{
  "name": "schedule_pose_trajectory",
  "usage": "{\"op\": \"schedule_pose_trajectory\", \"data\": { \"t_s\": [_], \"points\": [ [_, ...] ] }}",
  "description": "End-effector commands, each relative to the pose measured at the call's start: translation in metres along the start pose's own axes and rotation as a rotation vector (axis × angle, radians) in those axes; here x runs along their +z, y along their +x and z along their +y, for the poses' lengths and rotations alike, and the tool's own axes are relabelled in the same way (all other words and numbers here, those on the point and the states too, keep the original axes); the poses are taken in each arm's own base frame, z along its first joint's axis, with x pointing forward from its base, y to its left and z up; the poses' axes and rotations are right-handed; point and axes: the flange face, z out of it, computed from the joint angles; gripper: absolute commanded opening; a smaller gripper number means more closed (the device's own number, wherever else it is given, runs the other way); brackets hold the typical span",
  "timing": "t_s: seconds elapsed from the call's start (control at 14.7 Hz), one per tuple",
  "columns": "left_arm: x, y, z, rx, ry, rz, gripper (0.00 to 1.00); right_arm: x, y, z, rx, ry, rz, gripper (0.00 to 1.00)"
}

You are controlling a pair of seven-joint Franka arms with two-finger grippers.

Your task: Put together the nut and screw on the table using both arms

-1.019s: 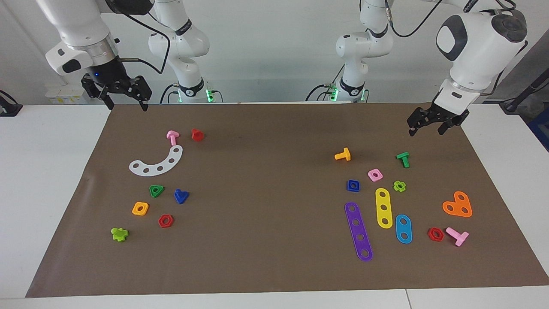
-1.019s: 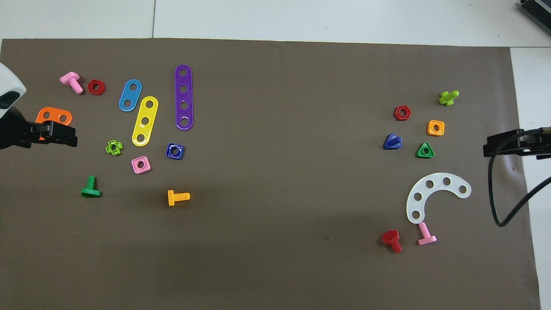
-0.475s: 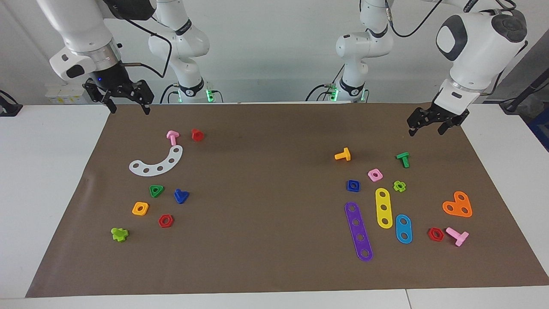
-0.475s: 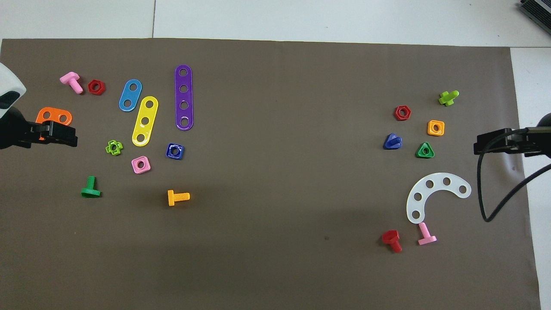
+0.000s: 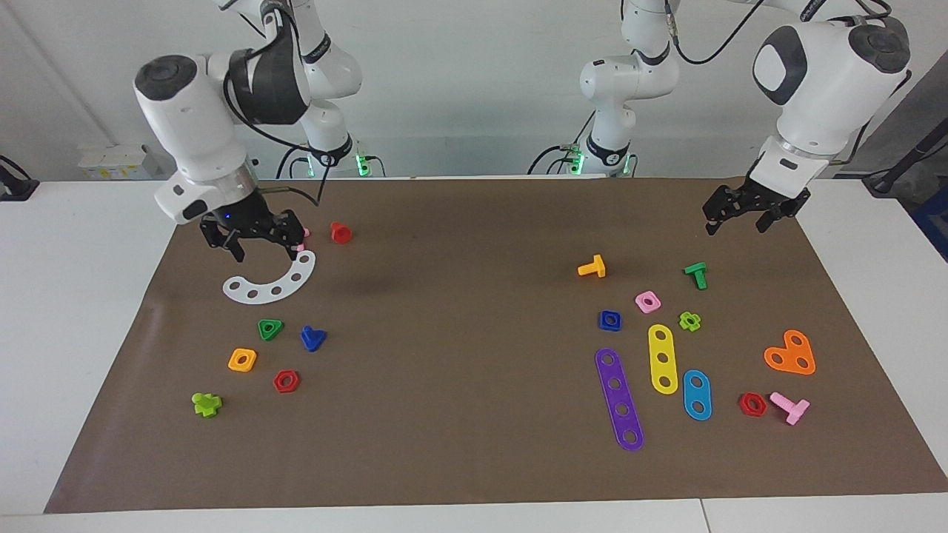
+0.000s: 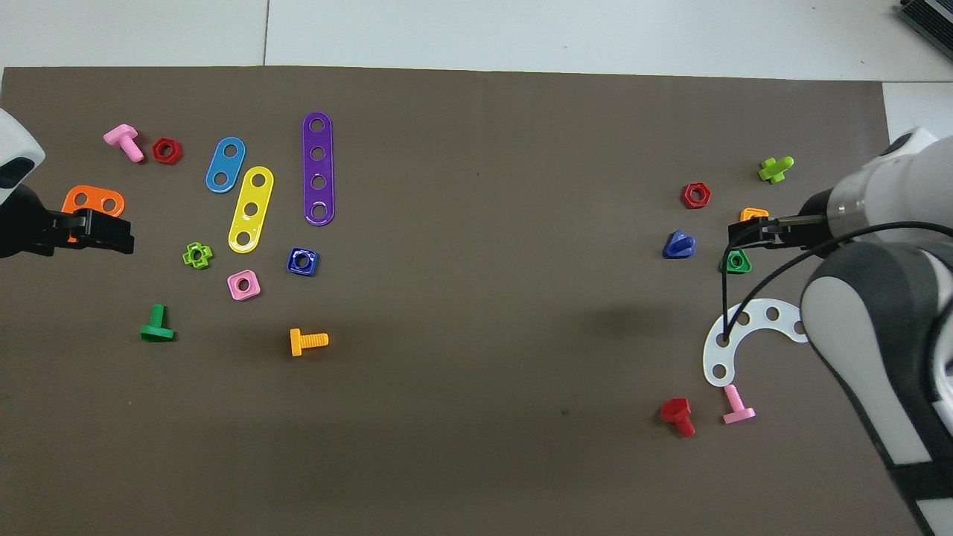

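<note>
The screw point(image 5: 312, 337) and the nut point(image 5: 610, 320) are laid well apart, one toward each arm's end, while the right gripper point(image 5: 255, 238) and the waiting left gripper point(image 5: 740, 215) are held spread and empty above the table point(image 5: 474, 459).

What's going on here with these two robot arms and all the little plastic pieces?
Two arms are setting up to join a blue square nut and a blue triangular-head screw, both lying untouched on the brown mat at its two ends. The right end effector hangs open and empty over the green triangular nut, near the screw. The left end effector waits open above the mat's corner, holding nothing.
</note>
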Motion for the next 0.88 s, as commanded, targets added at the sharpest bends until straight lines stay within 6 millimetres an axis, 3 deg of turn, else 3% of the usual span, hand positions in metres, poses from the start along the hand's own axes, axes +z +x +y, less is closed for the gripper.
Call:
{"op": "schedule_pose_trajectory", "data": {
  "t_s": [0.0,0.2,0.34,0.81],
  "points": [
    [-0.001,-0.008,-0.003,-0.012,0.018,0.015,1.0,0.062,0.026,-0.006,-0.036,0.016,0.004,1.0],
    [-0.001,-0.008,-0.003,-0.012,0.018,0.016,1.0,0.105,0.037,-0.011,-0.072,0.013,0.013,1.0],
    [0.0,-0.008,-0.003,-0.012,0.018,0.013,1.0,0.131,0.03,-0.013,-0.088,0.012,-0.016,0.95],
    [-0.001,-0.008,-0.003,-0.012,0.018,0.015,1.0,0.167,0.02,-0.006,-0.161,0.011,-0.036,0.53]
  ]
}}
